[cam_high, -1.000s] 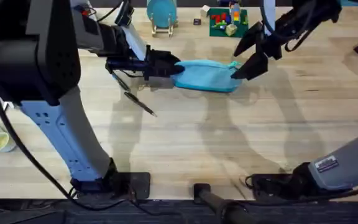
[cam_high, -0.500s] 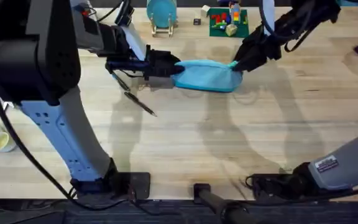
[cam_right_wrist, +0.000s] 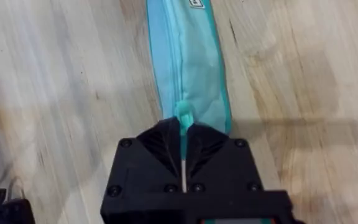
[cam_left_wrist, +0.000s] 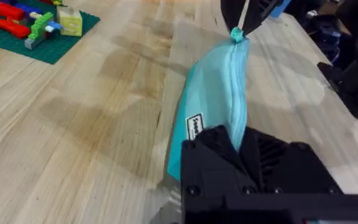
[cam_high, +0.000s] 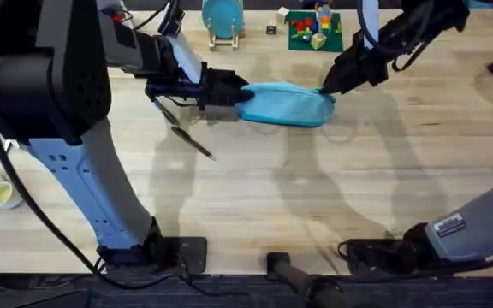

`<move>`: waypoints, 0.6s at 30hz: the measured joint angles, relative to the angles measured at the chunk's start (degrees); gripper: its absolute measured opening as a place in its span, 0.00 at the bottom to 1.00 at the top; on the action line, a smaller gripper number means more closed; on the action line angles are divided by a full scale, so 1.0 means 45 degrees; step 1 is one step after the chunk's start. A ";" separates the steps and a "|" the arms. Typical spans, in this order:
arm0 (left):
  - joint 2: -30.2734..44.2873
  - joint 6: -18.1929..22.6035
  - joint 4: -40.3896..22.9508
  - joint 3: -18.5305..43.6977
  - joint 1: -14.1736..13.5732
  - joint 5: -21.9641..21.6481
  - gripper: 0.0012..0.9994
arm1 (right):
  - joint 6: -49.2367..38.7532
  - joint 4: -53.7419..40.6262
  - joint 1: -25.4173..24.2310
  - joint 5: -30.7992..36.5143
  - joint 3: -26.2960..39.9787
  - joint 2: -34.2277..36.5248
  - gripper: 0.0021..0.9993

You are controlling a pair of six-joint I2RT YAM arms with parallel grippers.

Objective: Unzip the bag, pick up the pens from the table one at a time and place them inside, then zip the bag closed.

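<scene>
Bag (cam_high: 285, 104) is pinched at opposite ends: left claw (cam_high: 234, 94) on fabric, right claw (cam_high: 326, 86) on its pull tab (cam_right_wrist: 183, 116).

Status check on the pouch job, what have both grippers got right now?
Left gripper shut on the bag at one end. Right gripper shut on the zipper pull. Zipper closed, pens on the table. Nothing in the way.
</scene>
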 joint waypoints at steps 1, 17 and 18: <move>0.0000 0.0000 0.0000 0.0000 0.0000 0.0000 0.04 | 0.0000 -0.0007 0.0000 0.0000 0.0002 -0.0005 0.03; 0.0002 0.0000 0.0000 0.0000 0.0024 -0.0005 0.04 | 0.0486 -0.1241 0.0000 0.0192 0.1545 -0.0002 0.03; 0.0000 0.0000 0.0000 0.0000 0.0024 -0.0005 0.04 | 0.0491 -0.1257 0.0000 0.0190 0.1549 -0.0001 0.03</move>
